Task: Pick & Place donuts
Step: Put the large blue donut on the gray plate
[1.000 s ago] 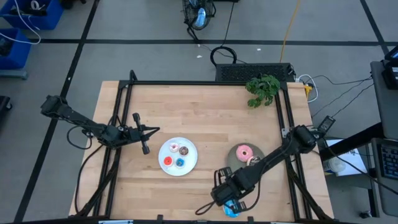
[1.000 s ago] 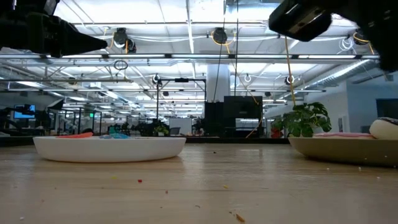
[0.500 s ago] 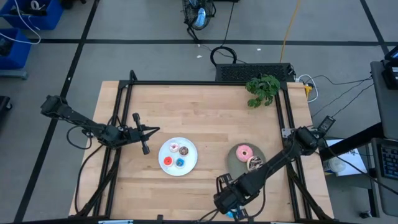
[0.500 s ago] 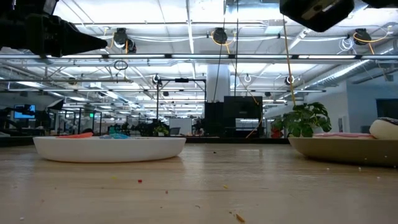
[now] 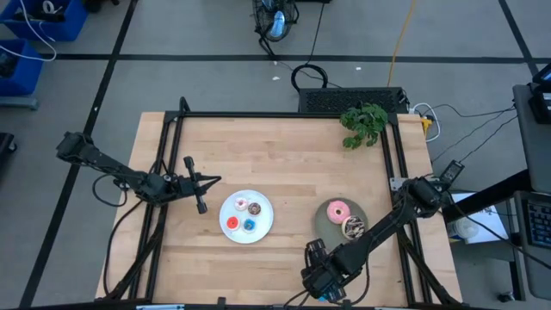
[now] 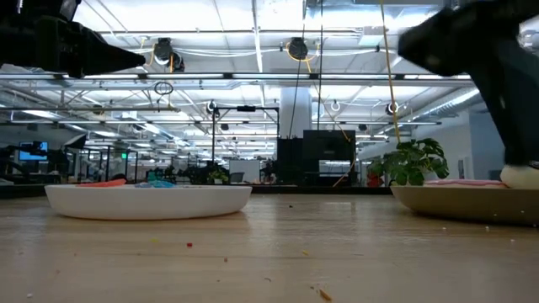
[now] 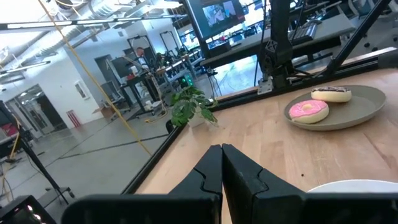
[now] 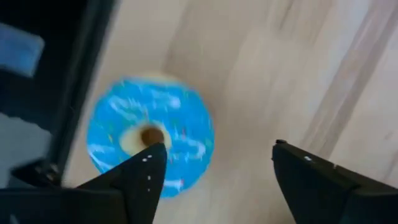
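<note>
The left gripper (image 5: 204, 181) is hanging over the table's left part just beside the white plate (image 5: 261, 230), its fingers (image 7: 211, 171) pressed together on nothing. That shallow, glossy plate is carrying four small ring donuts: a whitish one (image 5: 240, 204), a brown one (image 5: 254, 207), a red one (image 5: 232, 223) and a blue one (image 5: 249, 225), all smooth and toy-like. The right gripper (image 5: 325, 282) is working at the table's near edge, its dark fingers (image 8: 142, 176) standing wide apart with nothing between them. In the right wrist view the large blue donut (image 8: 150, 144) is lying flat on the pale wood right ahead of and partly under one finger, so it is sitting off to that finger's side rather than centred in the gap; being a ring, it has no long axis, and any closing line across it should serve once the gripper is centring over it. Its icing is looking glossy, streaked white with tiny sprinkles, over a tan base. This arm is plainly the nearer one to it. Farther right, the matte grey plate (image 5: 323, 217) is holding a pink-iced donut (image 5: 337, 211) and a white-streaked chocolate donut (image 5: 352, 226), just beside each other.
</note>
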Available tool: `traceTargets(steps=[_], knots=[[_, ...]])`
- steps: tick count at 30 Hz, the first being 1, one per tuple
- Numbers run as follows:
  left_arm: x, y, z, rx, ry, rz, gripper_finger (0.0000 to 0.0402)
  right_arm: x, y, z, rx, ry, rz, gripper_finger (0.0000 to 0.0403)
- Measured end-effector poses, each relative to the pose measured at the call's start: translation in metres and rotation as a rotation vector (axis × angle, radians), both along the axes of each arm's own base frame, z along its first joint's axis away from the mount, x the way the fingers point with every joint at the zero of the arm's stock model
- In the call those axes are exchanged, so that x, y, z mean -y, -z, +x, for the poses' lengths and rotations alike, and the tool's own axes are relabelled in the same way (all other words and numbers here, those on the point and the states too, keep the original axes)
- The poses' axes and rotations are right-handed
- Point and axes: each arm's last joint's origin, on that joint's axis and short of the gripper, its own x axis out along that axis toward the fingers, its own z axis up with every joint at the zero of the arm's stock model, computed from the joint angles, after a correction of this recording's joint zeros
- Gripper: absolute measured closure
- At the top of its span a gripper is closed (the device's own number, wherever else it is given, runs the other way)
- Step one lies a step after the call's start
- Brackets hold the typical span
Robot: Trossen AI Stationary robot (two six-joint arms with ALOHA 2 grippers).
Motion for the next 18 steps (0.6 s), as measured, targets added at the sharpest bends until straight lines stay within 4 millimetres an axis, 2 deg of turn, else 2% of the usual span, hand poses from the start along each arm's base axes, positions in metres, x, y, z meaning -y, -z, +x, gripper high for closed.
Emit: traceTargets(steps=[5,18], knots=[[0.000,0.000,0.000,-0.006,-0.001,0.019,0.0385,-0.003,0.011,-0.002,0.016,-0.001,0.049,0.0113],[0.000,0.000,0.000,-0.005,-0.001,0.018,0.0385,-0.006,0.040,-0.014,0.043,0.000,0.087,0.0124]])
